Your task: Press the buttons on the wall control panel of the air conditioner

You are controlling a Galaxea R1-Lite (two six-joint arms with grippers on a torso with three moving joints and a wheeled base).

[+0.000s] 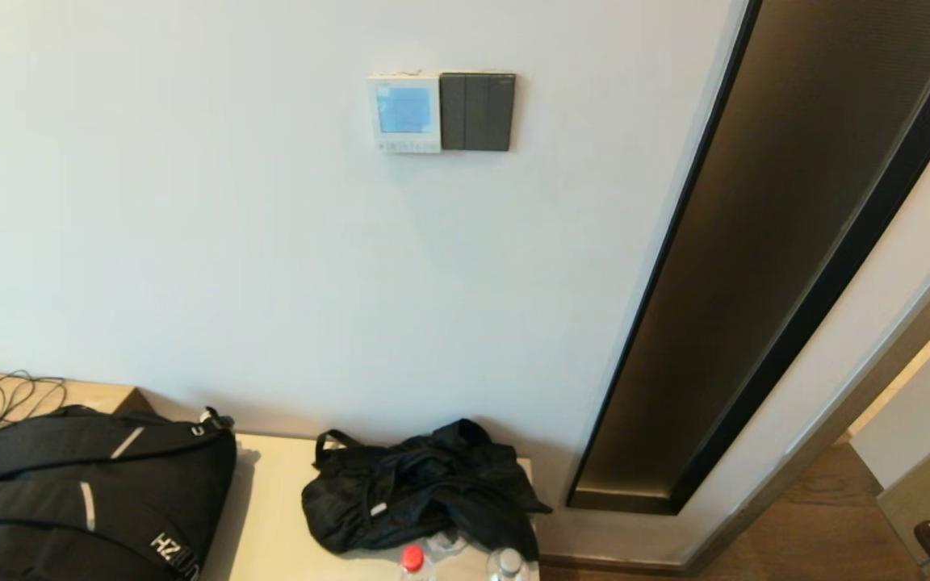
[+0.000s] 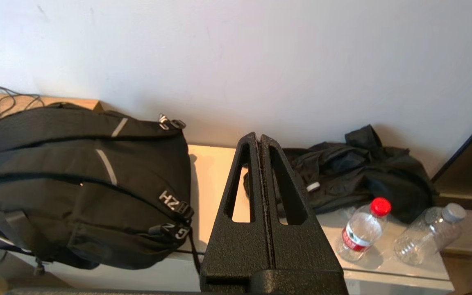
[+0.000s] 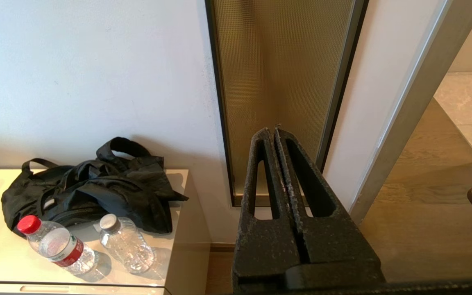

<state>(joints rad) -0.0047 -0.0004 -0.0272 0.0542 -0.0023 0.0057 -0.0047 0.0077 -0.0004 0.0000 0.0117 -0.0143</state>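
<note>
While both arms sit low and out of the head view, the left end effector (image 2: pixel 259 141) has its 2 fingers pressed flat together with nothing between them, and the right end effector (image 3: pixel 272 135) is likewise fully closed and empty. High on the white wall, well above and ahead of both end effectors, hangs the air conditioner's wall control panel (image 1: pixel 404 114), a small white square with a light blue screen. Along its bottom strip runs the row of buttons (image 1: pixel 406 146), too small to tell apart. Touching the panel's side is a dark grey switch plate (image 1: pixel 477 111) with 3 tall rockers.

Below the left end effector stands a pale desk (image 2: pixel 209 180). A black backpack (image 2: pixel 76 180) lies on it to that end effector's left side, and a crumpled black bag (image 2: pixel 367 172) lies beyond it toward the right. Near the bag lie 2 clear bottles, a red-capped bottle (image 2: pixel 363 231) and a grey-capped bottle (image 2: pixel 428 233). Just ahead of the right end effector, a tall bronze mesh panel (image 3: pixel 277 82) is set into the wall.
</note>
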